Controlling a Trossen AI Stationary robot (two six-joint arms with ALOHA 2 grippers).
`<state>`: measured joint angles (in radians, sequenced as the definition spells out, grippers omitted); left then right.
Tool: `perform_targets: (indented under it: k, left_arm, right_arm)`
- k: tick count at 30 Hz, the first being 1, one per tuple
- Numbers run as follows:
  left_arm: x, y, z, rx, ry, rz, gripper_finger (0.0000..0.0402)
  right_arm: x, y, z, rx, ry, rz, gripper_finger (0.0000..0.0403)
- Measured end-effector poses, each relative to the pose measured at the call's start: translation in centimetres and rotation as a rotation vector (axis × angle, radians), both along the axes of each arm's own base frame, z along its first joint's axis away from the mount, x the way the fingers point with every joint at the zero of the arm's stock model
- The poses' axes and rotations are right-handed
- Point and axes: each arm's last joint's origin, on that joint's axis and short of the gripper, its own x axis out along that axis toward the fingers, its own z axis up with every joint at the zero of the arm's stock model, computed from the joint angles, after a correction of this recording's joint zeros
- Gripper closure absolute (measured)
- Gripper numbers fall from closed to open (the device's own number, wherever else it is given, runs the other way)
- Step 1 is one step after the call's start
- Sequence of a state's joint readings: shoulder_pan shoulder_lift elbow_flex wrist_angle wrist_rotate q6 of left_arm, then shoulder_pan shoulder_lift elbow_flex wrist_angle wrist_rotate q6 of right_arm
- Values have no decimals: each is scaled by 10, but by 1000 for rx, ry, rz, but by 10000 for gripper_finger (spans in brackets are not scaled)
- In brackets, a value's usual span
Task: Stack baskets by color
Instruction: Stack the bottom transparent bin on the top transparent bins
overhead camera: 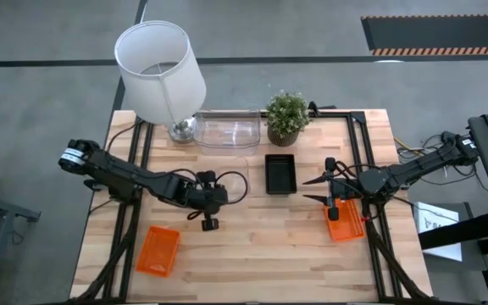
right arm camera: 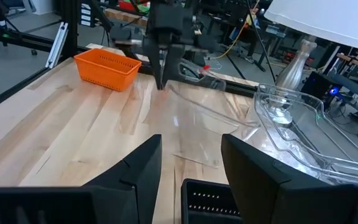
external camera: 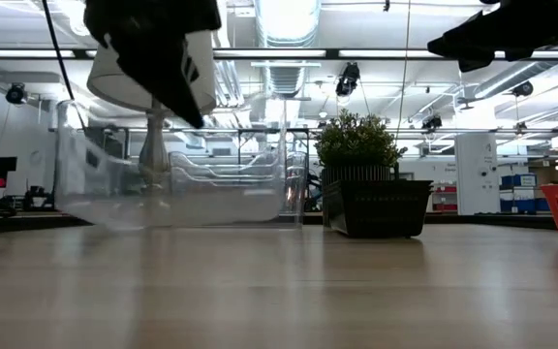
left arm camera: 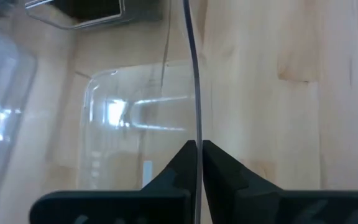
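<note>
My left gripper (left arm camera: 199,149) (overhead camera: 209,223) is shut on a clear basket (left arm camera: 135,118) (right arm camera: 210,112) left of the table's middle. The basket reaches from the fingers toward the far edge. A black basket (overhead camera: 280,172) sits flat at mid-table. One orange basket (overhead camera: 158,250) lies near the front left corner. Another orange basket (overhead camera: 343,222) lies at the right, beside my right gripper (overhead camera: 322,191), which hangs open over the table with nothing in it. More clear baskets (overhead camera: 227,131) sit nested at the far edge. My left gripper pinches the clear basket's thin side wall (left arm camera: 196,121) at its top edge, one finger inside the basket and one outside. The fingers slant down from the table's left. In the low view the basket's bottom (external camera: 182,225) seems just clear of the table.
A white lampshade (overhead camera: 159,68) on its metal stand and a potted green plant (overhead camera: 286,114) stand along the far edge. Black frame rails run along the table's left and right sides. Bare wood lies between the black basket and the front edge.
</note>
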<state>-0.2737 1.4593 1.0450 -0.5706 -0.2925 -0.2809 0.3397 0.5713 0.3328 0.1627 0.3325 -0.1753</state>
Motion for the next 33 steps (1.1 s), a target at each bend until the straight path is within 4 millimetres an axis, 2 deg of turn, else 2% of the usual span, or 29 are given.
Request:
perform_targets:
  k: [6,11,14,20,25,33]
  left_arm:
    - [2,0,22,76,24,-73,401]
    - [5,-1,56,129,0,-154,401]
    - [7,-1,75,207,-24,-210,401]
    - [10,4,97,370,-54,-334,401]
    - [16,23,102,470,-43,-346,401]
    - [24,69,98,541,14,-291,401]
  right_arm:
    - [0,0,0,0,0,0,243]
    - [0,0,0,1,0,-1,243]
    - [0,0,0,4,0,-1,243]
    - [0,0,0,4,-1,-1,243]
    - [0,0,0,11,0,-2,243]
    - [0,0,0,21,-1,-4,243]
